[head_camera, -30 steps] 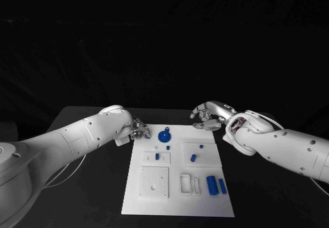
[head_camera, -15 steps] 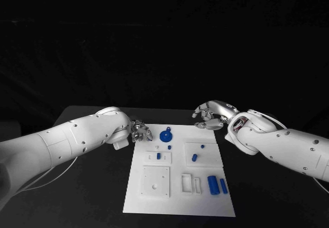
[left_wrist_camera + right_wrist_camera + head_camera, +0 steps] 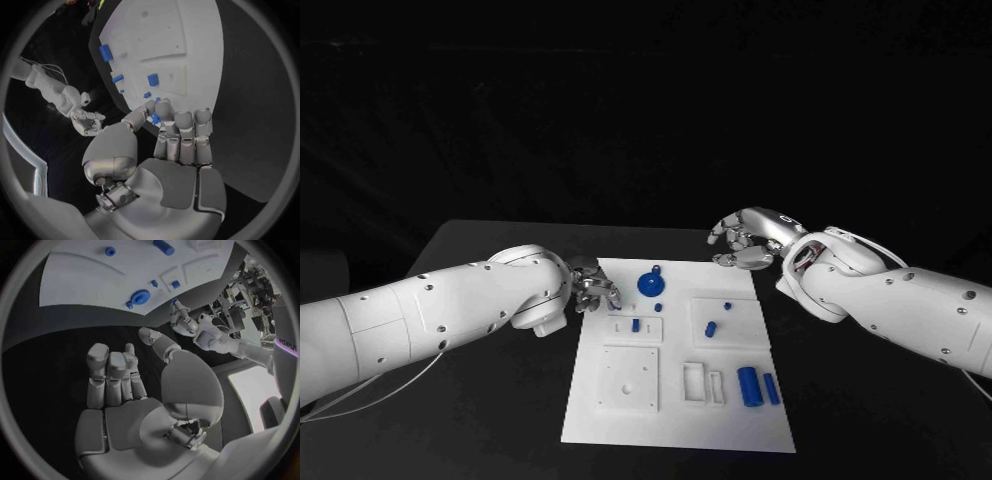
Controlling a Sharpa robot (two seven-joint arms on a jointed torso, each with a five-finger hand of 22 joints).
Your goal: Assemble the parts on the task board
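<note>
The white task board point(image 3: 675, 425) lies in the middle of the black table. On it are a blue gear point(image 3: 651, 285) near the far edge, small blue parts point(image 3: 710, 328) across the middle, and two blue cylinders point(image 3: 757, 385) near the front right. My left hand point(image 3: 596, 285) hovers at the board's far left edge, just left of the gear. Its thumb and a finger pinch a small blue part point(image 3: 154, 118), also seen at its fingertips point(image 3: 174, 301). My right hand point(image 3: 744, 240) hangs over the far right corner, fingers arched, holding nothing.
Raised white blocks with holes and slots point(image 3: 627, 380) take up the board's near half. Bare black table point(image 3: 488, 400) lies to the left and right of the board. The gear point(image 3: 140, 297) lies between my two hands.
My left arm has risen and swung in, and its hand has come slightly nearer along the board's left edge. The right hand has barely moved.
</note>
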